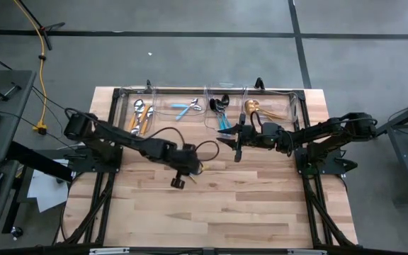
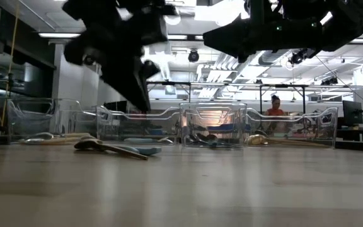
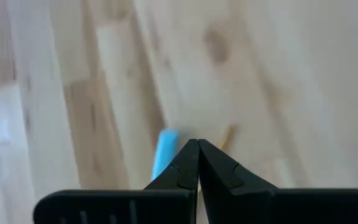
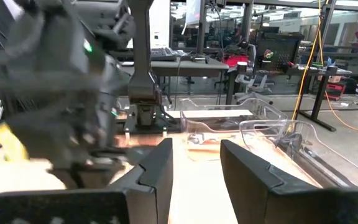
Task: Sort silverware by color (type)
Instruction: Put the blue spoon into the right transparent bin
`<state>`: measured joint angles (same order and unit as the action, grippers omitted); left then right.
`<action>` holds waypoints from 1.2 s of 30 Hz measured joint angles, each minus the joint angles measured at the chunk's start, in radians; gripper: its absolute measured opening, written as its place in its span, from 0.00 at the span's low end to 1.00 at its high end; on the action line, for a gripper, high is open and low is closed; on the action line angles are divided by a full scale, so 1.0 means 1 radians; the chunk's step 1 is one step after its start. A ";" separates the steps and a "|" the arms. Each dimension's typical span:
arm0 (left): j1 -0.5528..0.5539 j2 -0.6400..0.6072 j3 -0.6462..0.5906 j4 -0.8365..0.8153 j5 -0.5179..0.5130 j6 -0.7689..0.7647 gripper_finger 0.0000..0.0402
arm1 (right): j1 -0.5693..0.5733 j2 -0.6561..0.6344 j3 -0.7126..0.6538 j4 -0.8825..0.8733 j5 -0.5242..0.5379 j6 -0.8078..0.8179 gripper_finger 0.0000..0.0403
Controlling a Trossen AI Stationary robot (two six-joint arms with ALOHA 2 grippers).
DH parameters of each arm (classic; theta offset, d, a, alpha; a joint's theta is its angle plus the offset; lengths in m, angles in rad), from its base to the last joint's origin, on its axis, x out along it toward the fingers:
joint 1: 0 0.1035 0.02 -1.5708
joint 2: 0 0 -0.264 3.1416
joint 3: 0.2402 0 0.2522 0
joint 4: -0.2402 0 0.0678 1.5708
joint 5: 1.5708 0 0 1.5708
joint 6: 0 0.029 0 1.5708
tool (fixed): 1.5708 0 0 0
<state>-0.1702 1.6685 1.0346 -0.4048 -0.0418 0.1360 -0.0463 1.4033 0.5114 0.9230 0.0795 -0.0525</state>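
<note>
Two pieces of silverware lie flat on the wood near the table's middle: a gold spoon (image 2: 103, 147) and a light-blue-handled piece (image 2: 142, 150). The left wrist view shows the blue handle (image 3: 165, 149) and a gold end (image 3: 227, 137) just past my fingers. My left gripper (image 3: 197, 152) hangs shut above them (image 2: 145, 107), tilted down and clear of the table (image 1: 178, 181). My right gripper (image 4: 196, 165) stands open and level over the table's middle (image 1: 224, 139), pointing toward the table's left edge, with nothing between its fingers.
Clear plastic bins (image 1: 211, 95) line the far edge. They hold orange-handled pieces (image 1: 142, 115), light-blue-handled pieces (image 1: 187, 108), black pieces with blue handles (image 1: 222, 112) and gold pieces (image 1: 259, 108). Bare wood (image 1: 218, 212) lies toward the near edge. A person (image 2: 275, 107) sits in the room behind.
</note>
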 joint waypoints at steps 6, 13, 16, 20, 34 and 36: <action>-0.051 -0.109 -0.163 0.318 -0.001 -0.011 0.00 | 0.000 0.000 0.000 -0.004 0.000 0.003 0.29; -0.020 -0.187 -0.336 0.635 -0.101 -0.008 0.00 | 0.000 0.000 0.000 0.016 0.000 0.002 0.29; 0.011 -0.184 -0.354 0.653 -0.085 -0.066 0.00 | 0.000 0.000 0.000 0.017 0.000 0.002 0.29; 0.036 -0.157 -0.353 0.669 -0.018 -0.121 0.02 | 0.000 0.000 0.000 0.003 0.000 0.002 0.29; -0.036 -0.084 -0.274 0.385 0.020 -0.042 0.38 | 0.000 0.000 0.000 0.001 0.000 0.002 0.29; -0.046 -0.083 -0.243 0.272 0.020 -0.007 0.42 | -0.002 0.000 0.000 0.001 0.000 0.001 0.29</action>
<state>-0.2167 1.5853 0.7916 -0.1327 -0.0219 0.1290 -0.0479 1.4033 0.5114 0.9242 0.0795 -0.0512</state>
